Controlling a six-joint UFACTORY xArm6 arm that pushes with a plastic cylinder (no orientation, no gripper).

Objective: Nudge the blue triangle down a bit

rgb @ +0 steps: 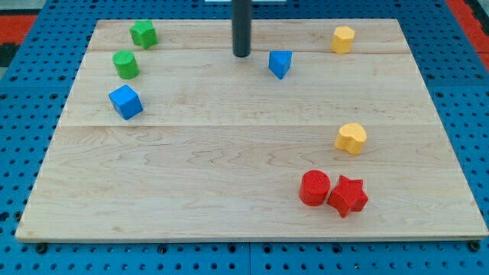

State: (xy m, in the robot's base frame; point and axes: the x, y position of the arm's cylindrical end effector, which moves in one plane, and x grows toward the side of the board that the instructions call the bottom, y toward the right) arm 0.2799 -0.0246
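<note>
The blue triangle (280,63) lies on the wooden board (229,176) near the view's top, a little right of centre. My tip (241,55) stands on the board just left of the blue triangle and slightly above it, with a small gap between them. The dark rod rises straight up out of the view's top.
A blue cube (125,101), a green cylinder (125,64) and a green block (143,33) lie at the upper left. A yellow block (343,39) lies at the upper right, a yellow heart (351,138) at mid right. A red cylinder (314,188) touches a red star (348,195) at the lower right.
</note>
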